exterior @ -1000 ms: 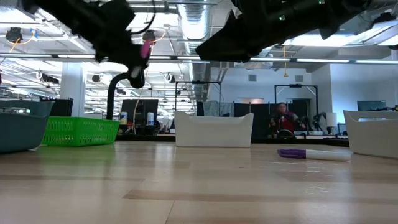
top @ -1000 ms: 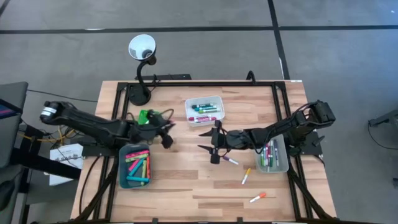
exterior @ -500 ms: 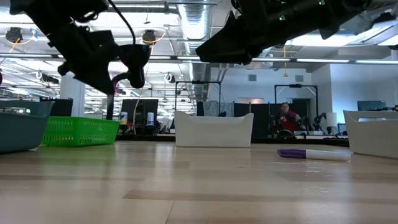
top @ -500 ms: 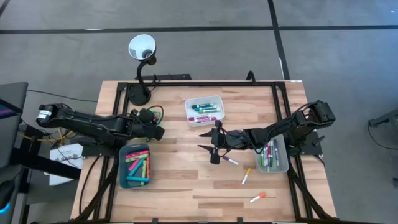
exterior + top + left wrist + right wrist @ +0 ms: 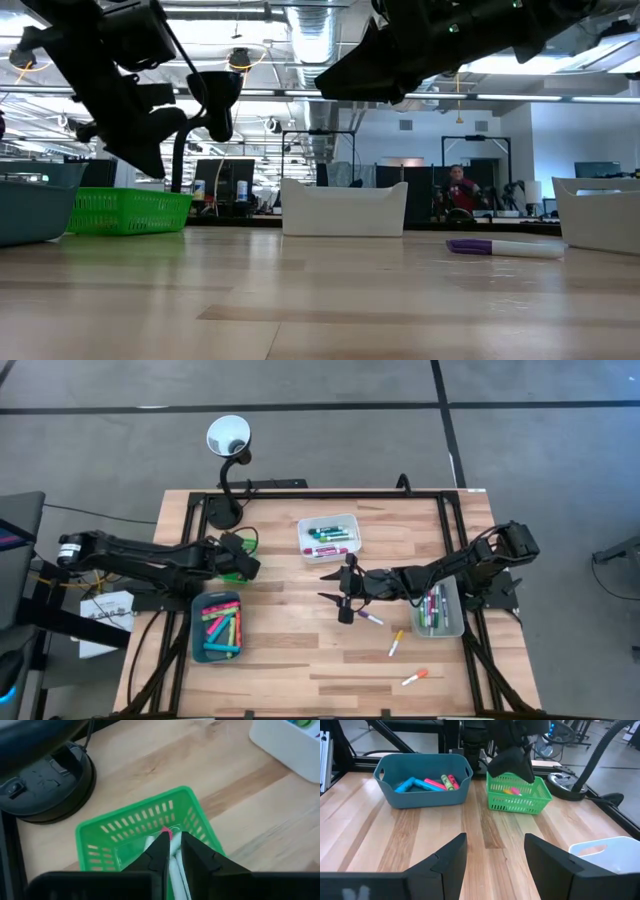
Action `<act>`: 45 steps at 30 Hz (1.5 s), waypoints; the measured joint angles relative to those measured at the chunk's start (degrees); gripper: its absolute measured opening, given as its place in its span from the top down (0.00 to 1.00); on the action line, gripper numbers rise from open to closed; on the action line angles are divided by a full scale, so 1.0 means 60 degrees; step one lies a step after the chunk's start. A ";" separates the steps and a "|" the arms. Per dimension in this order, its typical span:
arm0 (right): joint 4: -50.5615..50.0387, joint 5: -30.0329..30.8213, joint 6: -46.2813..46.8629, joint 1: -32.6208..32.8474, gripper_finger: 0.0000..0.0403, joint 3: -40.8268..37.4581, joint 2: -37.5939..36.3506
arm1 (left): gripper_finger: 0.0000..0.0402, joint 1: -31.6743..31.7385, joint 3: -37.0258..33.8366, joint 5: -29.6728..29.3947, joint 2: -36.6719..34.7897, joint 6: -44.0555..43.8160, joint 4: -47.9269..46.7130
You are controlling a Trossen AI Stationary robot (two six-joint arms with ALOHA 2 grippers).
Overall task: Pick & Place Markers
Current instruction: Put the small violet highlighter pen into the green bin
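My bench (image 5: 300,650) is pale wood in glued strips, smooth with a soft sheen. The green basket (image 5: 135,822) near its left edge is slotted plastic, slightly glossy. The teal tray (image 5: 422,790) looks like matt moulded plastic; the white tray (image 5: 330,536) toward the far edge is smooth plastic too. My left fingers (image 5: 197,860) are dark, matt. The lamp base (image 5: 47,782) looks like black satin plastic.

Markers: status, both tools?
Left tool over green tray, shut on pink-capped marker. Right tool open, hovering mid-table. Purple marker loose beneath it; nothing blocking.
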 joint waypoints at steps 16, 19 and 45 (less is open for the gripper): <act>-0.1037 -0.0995 0.0412 0.0054 0.53 0.0231 -0.0053 | 0.90 -0.0004 0.0000 -0.0038 -0.0205 0.0243 0.0837; -0.2867 -0.0913 0.0475 0.0248 0.53 0.0959 -0.0111 | 0.90 -0.0069 0.0000 -0.0044 -0.0201 0.0839 0.1479; -1.0618 -0.1519 0.6117 0.1828 0.53 0.1761 0.0175 | 0.90 -0.0437 0.0000 -0.0036 -0.0197 0.1472 0.2470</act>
